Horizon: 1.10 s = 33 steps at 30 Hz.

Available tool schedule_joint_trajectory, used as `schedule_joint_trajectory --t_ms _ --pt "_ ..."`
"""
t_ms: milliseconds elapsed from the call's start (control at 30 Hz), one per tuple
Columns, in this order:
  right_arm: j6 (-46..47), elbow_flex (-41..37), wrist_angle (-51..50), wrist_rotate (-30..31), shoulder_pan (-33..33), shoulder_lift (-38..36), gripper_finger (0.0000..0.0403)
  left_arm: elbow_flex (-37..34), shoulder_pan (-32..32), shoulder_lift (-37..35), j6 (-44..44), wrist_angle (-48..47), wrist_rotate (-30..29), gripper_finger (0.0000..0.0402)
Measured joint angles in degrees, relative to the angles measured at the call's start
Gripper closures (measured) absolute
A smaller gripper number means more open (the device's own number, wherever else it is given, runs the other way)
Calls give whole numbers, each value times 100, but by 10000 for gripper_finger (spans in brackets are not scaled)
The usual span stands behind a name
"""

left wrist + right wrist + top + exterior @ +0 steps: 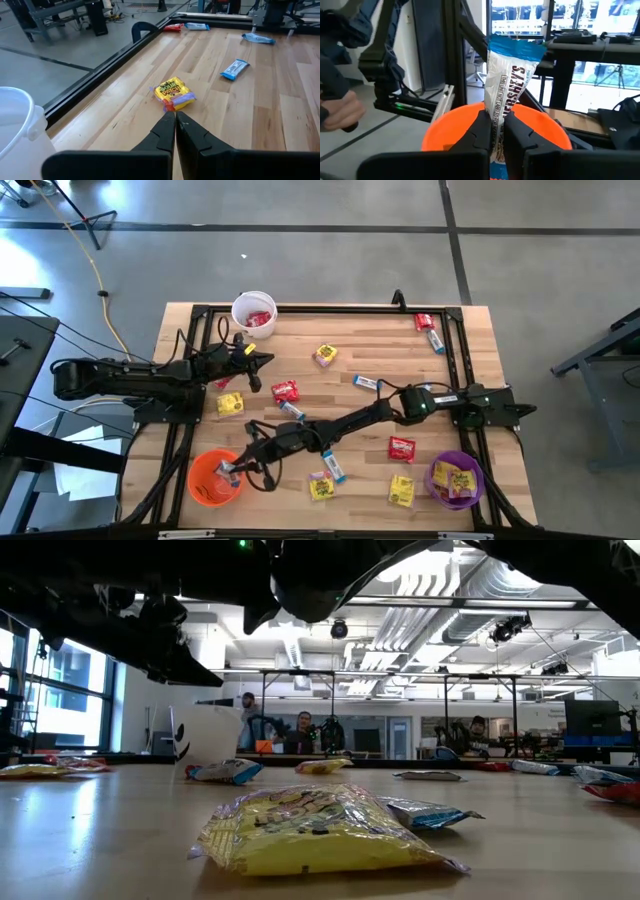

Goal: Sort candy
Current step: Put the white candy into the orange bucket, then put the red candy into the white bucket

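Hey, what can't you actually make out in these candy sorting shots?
- Orange cup contents: right wrist view, hidden by the right gripper and its blue-and-white bar.
- White cup contents: high view, too small beyond red.
- Right gripper: low view, out of frame.

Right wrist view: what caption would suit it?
Right claw holds a slim blue-and-white wrapped candy bar above the orange plastic cup.

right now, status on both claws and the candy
Right claw shut on blue-and-white bar, over orange cup. Left claw shut, empty, near white cup. Candy still scattered on table. Nothing in the way.
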Motion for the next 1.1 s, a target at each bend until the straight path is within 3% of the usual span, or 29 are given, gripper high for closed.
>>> schedule_joint_trajectory --t_ms 333,800,1000,1100 --pt "1 0 -79 31 0 0 327 0 0 0 0 0 0 401" --pt "15 -1 -317 51 0 -7 287 0 0 0 0 0 2 401" --pt "5 -1 -431 34 -28 -30 288 0 0 0 0 0 4 401" --pt "-89 -1 -989 7 -56 -200 301 0 -2 0 0 -10 4 401"
